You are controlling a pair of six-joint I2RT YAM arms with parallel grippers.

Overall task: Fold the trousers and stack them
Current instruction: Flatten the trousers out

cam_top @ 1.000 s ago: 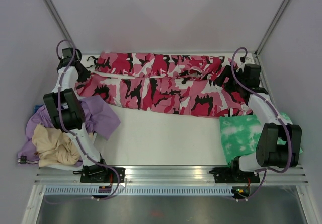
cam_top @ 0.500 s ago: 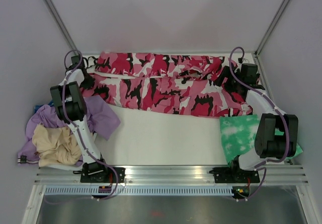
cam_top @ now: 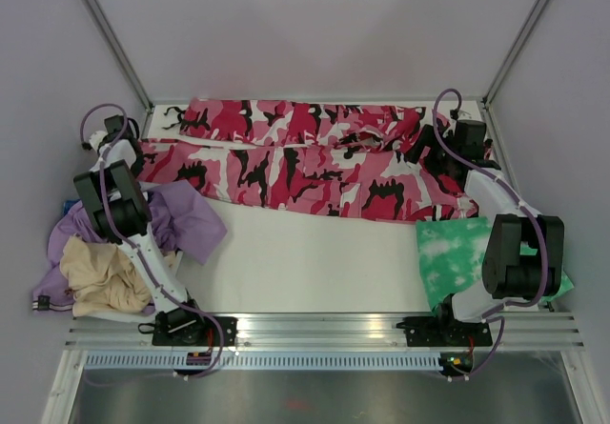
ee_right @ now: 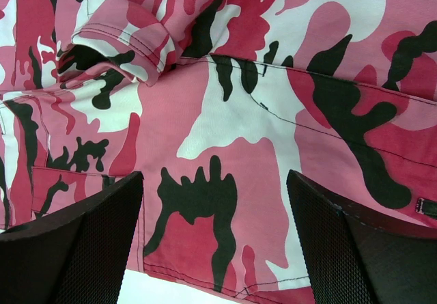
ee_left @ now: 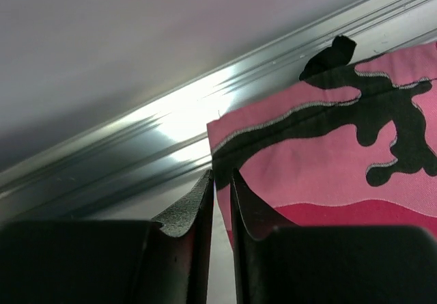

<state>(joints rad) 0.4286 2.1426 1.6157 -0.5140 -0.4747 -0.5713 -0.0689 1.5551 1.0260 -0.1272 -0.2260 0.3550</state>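
Left claw point(ee_left: 221, 174) moved out left, dragging the trousers point(cam_top: 305, 162) by the pinched end; they stretch rightward from it. Right claw point(ee_right: 213, 175) spread above the right end.

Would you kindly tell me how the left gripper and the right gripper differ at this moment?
The left gripper has its fingers nearly together; the right gripper stands wide open. The left gripper sits at a leg's hem corner of the trousers; the right gripper hovers over their opposite end. Both are at the trousers, and only the left one holds them.
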